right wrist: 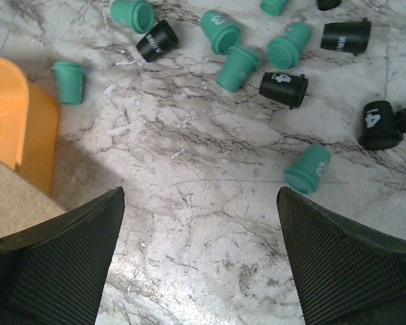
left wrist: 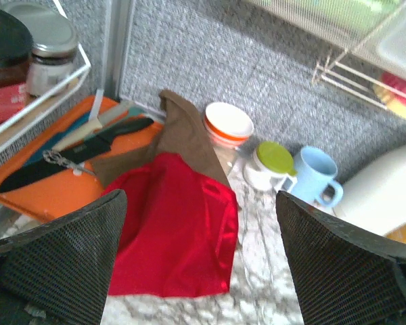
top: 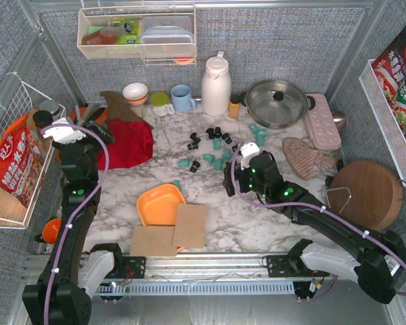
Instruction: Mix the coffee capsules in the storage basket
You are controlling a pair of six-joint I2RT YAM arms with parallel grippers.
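Note:
Several black and teal-green coffee capsules (top: 210,145) lie scattered on the marble table, all outside the storage basket. In the right wrist view they lie ahead of the fingers: a teal one (right wrist: 308,168) nearest, a black one (right wrist: 284,88) beyond. The orange storage basket (top: 160,203) sits front centre with nothing visible in it; its corner shows at the left of the right wrist view (right wrist: 17,128). My right gripper (top: 231,179) (right wrist: 199,193) is open and empty over bare marble between basket and capsules. My left gripper (top: 103,133) (left wrist: 199,198) is open and empty above a red cloth (left wrist: 176,230).
Two cardboard pieces (top: 189,225) overlap the basket's near edge. A darker orange tray with utensils (left wrist: 47,183), a brown cloth, bowls and mugs (left wrist: 314,177) stand back left. A white thermos (top: 216,84), a steel pot (top: 277,101), a mitt (top: 308,156) and a round board (top: 369,193) are at back and right.

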